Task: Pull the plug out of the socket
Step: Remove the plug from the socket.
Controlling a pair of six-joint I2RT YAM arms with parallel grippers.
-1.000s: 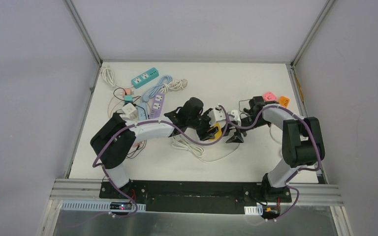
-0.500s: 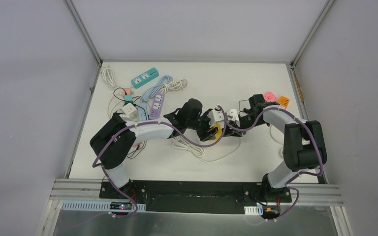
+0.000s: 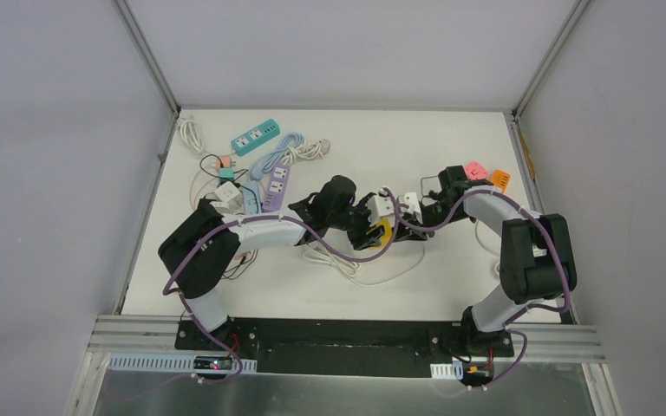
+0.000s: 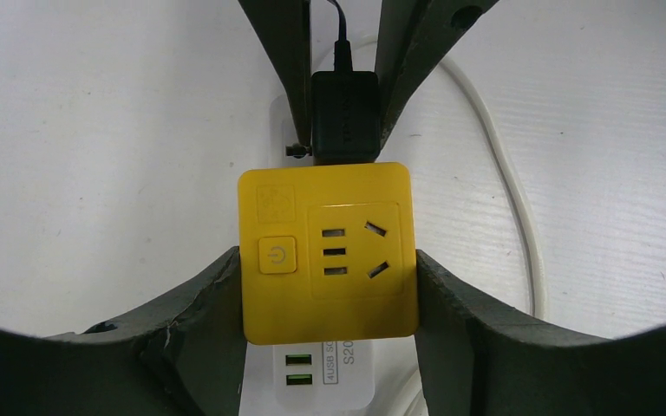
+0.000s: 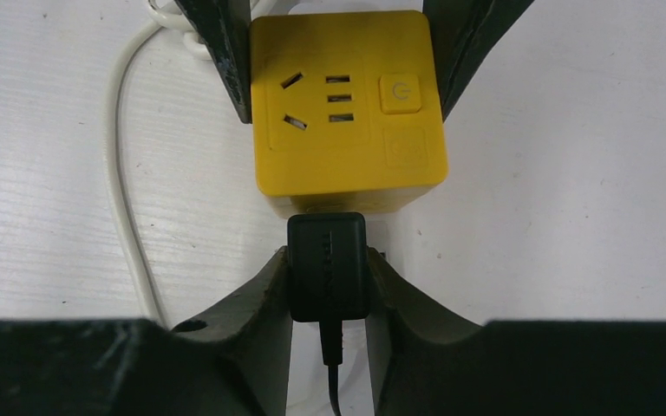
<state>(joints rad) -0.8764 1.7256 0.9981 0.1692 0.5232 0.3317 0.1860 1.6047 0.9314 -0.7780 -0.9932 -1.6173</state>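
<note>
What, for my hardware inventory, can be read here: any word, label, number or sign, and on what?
"4USB SO", rest not visible: print on the white power strip under the yellow socket cube.
"S20", rest not visible: same print, next line.
Power sign, no letters: button on the cube.
Embossed square above the button: too faint to read.
Faint marks on the black plug: unreadable.
Top view: all too small.

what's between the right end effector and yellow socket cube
The black rectangular plastic plug, gripped by the right end effector and seated in the yellow socket cube; right wrist view.
</note>
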